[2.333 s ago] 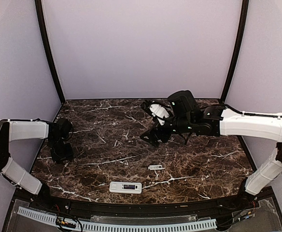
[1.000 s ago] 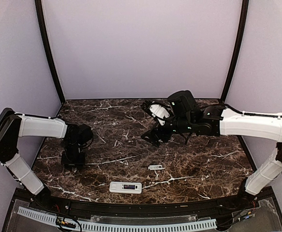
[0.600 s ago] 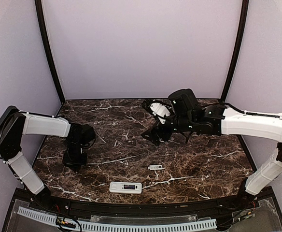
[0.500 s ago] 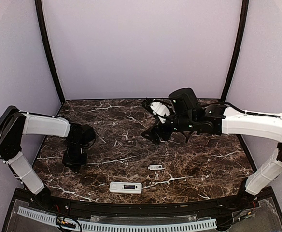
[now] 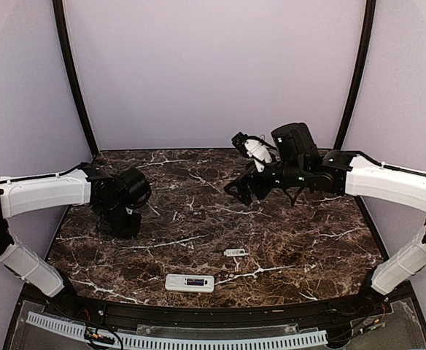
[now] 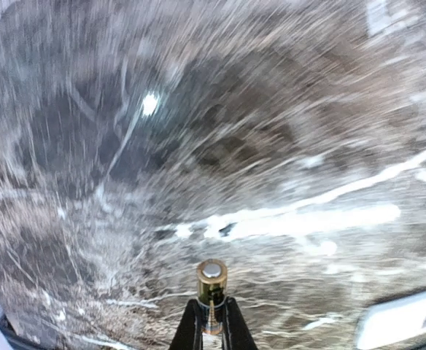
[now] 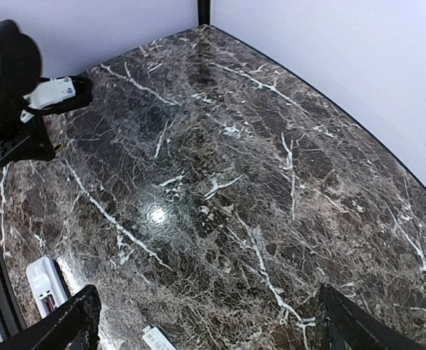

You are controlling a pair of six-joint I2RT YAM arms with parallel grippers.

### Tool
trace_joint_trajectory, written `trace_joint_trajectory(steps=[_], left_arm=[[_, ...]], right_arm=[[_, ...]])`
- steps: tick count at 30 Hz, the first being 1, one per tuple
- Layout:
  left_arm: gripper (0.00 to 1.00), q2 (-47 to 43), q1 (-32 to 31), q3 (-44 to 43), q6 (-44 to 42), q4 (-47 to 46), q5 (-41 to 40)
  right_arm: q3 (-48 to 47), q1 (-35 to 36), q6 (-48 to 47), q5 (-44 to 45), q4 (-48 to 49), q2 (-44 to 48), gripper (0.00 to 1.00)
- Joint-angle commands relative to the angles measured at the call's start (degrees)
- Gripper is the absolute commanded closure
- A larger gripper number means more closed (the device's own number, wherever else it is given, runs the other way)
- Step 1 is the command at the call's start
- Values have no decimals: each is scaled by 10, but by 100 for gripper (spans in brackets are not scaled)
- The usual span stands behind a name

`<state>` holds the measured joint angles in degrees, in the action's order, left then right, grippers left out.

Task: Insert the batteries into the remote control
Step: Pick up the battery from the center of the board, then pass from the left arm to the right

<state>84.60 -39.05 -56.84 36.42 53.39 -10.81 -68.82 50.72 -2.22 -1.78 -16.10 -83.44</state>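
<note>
My left gripper [image 6: 211, 324] is shut on a battery [image 6: 212, 279], a slim cylinder with a gold band and a silver end that sticks out past the fingertips above the table. In the top view the left gripper [image 5: 119, 217] hangs over the left part of the table, and the battery cannot be made out there. The remote control [image 5: 190, 282] lies near the front edge, its dark recess up; it also shows as the white remote control [image 7: 45, 286] and as a corner of the remote control [image 6: 403, 326]. My right gripper [image 5: 246, 188] [image 7: 207, 292] is open and empty, high over the back centre.
A small flat white cover piece [image 5: 235, 252] [image 7: 157, 340] lies just behind and right of the remote. The dark marble table [image 5: 198, 182] is walled by lilac panels at the back and sides. The left arm [image 7: 16, 95] shows at the right wrist view's upper left.
The left gripper shut on the battery and lifted it off the table, moving a little right and back. The right arm rose and shifted slightly right, still open.
</note>
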Motion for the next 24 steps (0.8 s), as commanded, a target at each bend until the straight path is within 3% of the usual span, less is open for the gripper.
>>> trace_joint_trajectory(steps=[1,7,13,16,20,24], left_arm=[[100,-62,-22,-39,-53,-35,-28],[100,-83,-25,-52,-177,-177,-15],[100,34,-25,-115,-342,-309,17],[100,81,-25,-188,-373,-305,10],[100,108,-24,-216,-372,-312,35],[100,122,-24,-215,-367,-317,51]], right_arm=[[26,-45,76,-87,67,43,1],[47,-117,168,-154,186,29,1],[19,-219,246,-244,312,-77,1],[-44,-267,336,-328,303,-142,3],[-90,-315,492,-471,312,-212,11],[-115,-302,453,-472,203,-222,9]])
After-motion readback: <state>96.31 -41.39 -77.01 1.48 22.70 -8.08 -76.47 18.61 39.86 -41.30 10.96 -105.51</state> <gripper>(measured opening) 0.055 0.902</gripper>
